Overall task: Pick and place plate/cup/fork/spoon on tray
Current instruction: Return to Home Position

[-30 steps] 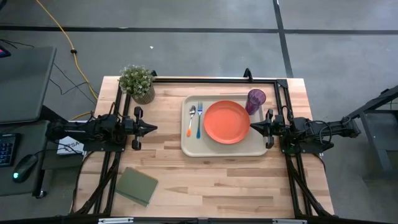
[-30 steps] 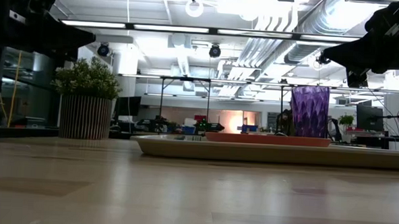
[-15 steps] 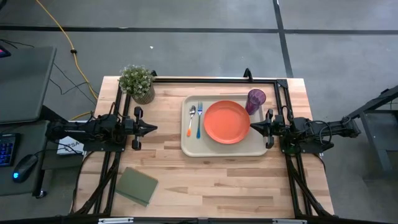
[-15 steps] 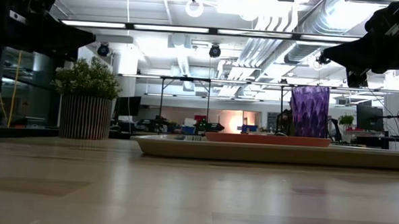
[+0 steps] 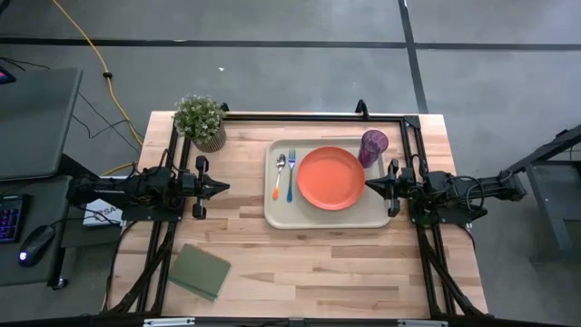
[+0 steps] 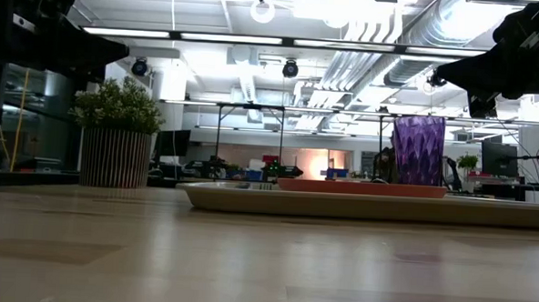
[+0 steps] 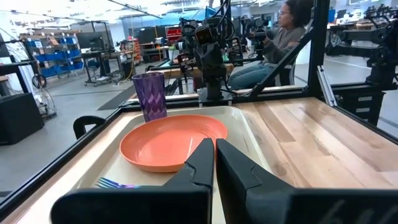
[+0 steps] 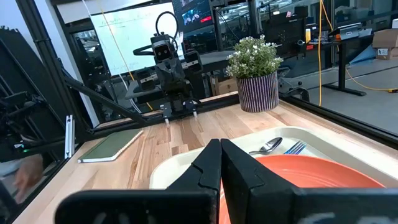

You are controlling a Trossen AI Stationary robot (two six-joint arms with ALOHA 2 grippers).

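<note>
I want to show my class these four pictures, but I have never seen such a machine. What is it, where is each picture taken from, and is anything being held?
This is a robot with two dark arms at a wooden table. One picture looks straight down from above, one looks level across the tabletop, and two come from cameras on the arms' wrists.

Each arm ends in a two-fingered pincer. The left pincer is at the table's left side, and the right pincer reaches over the tray's right edge. Both are shut and hold nothing.

On the beige tray lie an orange-handled spoon, a blue fork and an orange-red plate. A purple cup stands in one corner. Off the tray are a potted plant and a green pad.
</note>
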